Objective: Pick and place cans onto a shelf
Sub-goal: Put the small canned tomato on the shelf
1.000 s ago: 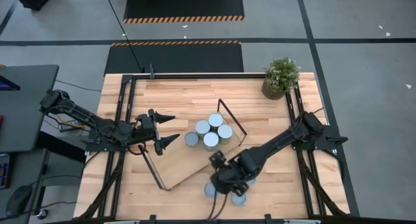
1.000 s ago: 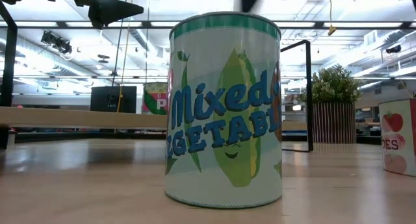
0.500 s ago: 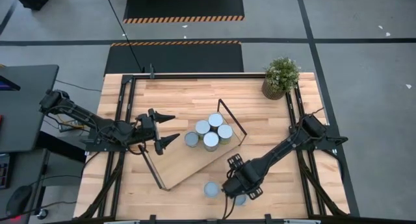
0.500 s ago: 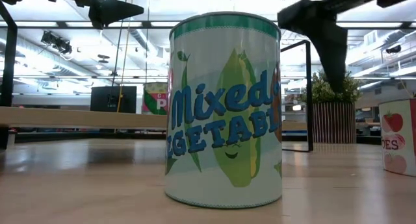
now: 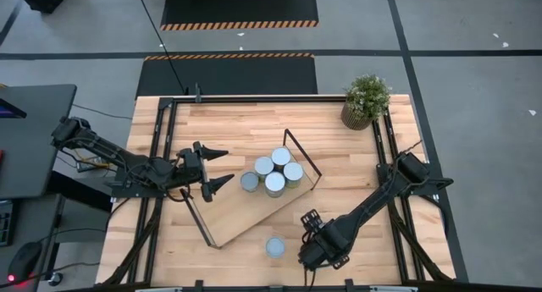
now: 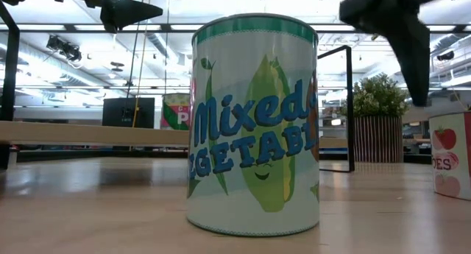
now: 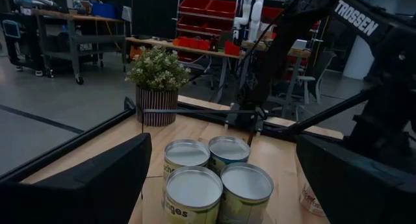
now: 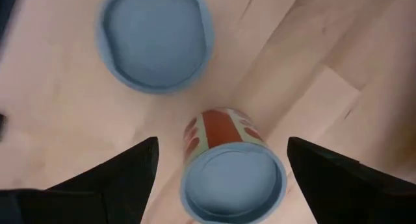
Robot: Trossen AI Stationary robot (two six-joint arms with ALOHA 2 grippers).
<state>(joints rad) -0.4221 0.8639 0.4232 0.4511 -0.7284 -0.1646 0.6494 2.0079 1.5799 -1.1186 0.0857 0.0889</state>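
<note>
Table (image 5: 254, 127): light wood, black rails along its left and right sides.

Shelf (image 5: 246, 220): long board lying at a slant across the table's middle, a black loop frame at each short end. In the low view only its edge shows, as a pale strip behind the near can.

Cans on shelf (image 5: 273, 172): five, upright; four bunched and touching at the right end, one just left of them. The left wrist view shows four silver tops (image 7: 211, 175); labels mostly hidden, the fifth cut off.

Loose can (image 5: 275, 246): upright on the table near the front edge, just off the shelf's near side. It fills the low view (image 6: 254, 125), label reading "Mixed", the second word cut off.

Second loose can (image 8: 233, 169): red and white label, seen in the right wrist view between the fingers; in the high view it is hidden under the right arm. A can with a red label is cut off at the low view's right edge (image 6: 450, 154); whether it is the same one cannot be told.

Right gripper (image 5: 320, 251): near front edge, right of the loose can, above the red-labelled can. Fingers spread to either side of it, not touching; holding nothing.

Left gripper (image 5: 222, 167): above the shelf's left end, fingers wide apart, empty.

Plant (image 5: 366, 101): potted, far right corner.
</note>
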